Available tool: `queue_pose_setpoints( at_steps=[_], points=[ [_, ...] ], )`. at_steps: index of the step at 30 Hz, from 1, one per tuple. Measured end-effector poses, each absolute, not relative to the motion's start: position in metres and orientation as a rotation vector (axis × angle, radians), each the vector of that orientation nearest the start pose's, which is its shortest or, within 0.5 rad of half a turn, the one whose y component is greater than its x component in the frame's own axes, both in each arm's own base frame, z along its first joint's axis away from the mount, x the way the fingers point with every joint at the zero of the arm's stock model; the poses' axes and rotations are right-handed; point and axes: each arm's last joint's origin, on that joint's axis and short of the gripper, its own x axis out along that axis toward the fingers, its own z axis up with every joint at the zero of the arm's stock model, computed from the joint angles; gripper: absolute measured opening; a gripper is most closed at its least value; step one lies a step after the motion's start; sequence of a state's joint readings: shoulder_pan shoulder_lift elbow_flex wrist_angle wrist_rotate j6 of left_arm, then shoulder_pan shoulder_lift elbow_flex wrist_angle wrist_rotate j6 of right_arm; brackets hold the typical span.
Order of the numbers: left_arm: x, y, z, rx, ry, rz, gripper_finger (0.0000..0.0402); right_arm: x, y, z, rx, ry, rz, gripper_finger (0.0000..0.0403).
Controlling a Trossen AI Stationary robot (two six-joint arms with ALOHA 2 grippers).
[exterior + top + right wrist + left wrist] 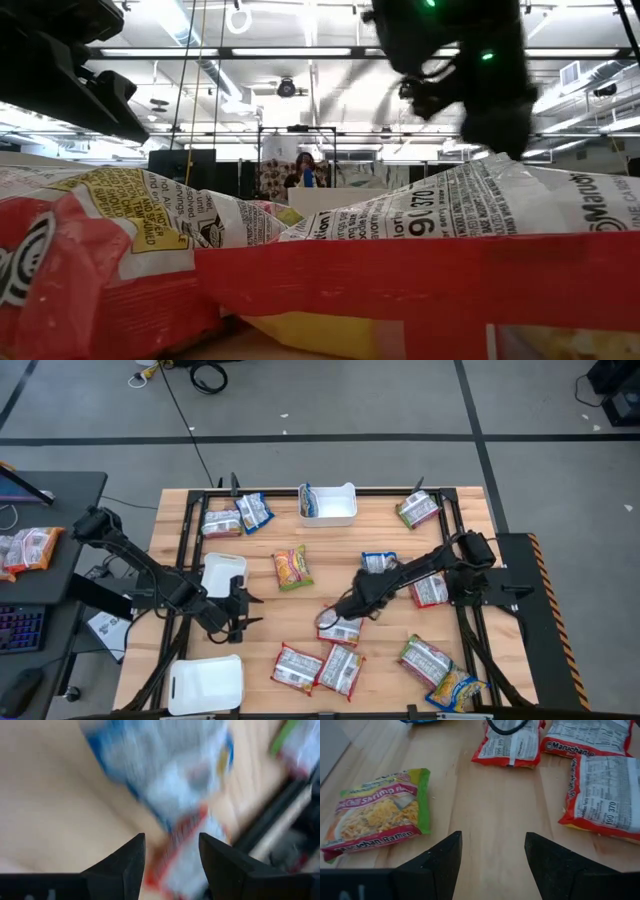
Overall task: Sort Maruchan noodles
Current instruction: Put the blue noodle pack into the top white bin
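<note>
Noodle packets scattered flat across bench, mostly apart.
Far left: red-white packet touching blue-white packet.
Far right corner: green packet.
Centre: green-yellow packet, label up, alone.
Right of centre: blue packet; red-white one near it.
Near edge: two red-white packets side by side, label down; another just above them.
Near right corner: green packet overlapping yellow-blue packet.
</note>
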State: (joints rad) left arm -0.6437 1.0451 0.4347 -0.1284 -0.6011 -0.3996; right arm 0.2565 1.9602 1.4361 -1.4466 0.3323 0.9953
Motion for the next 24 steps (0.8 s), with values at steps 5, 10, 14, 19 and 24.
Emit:
queue_pose_setpoints(
  at_steps=[5, 10, 14, 19, 24],
  points=[
    [0.162, -0.101, 0.179, 0.073, 0.583, 0.093, 0.0222, 0.337, 0.061, 0.168, 0.214, 1.388, -0.871, 0.0189],
    [0.162, -0.101, 0.179, 0.069, 0.594, 0.071, 0.0222, 0.331, 0.046, 0.155, 0.251, 1.399, -0.929, 0.0189],
    [0.162, -0.101, 0.179, 0.061, 0.600, 0.060, 0.0222, 0.320, 0.050, 0.148, 0.314, 1.543, -0.892, 0.0181],
    [0.163, -0.102, 0.180, 0.090, 0.589, 0.046, 0.0222, 0.311, 0.062, 0.148, 0.341, 1.657, -0.856, 0.0172],
    [0.166, -0.105, 0.185, 0.098, 0.534, 0.021, 0.0222, 0.319, 0.070, 0.151, 0.265, 1.565, -0.807, 0.0176]
  ],
)
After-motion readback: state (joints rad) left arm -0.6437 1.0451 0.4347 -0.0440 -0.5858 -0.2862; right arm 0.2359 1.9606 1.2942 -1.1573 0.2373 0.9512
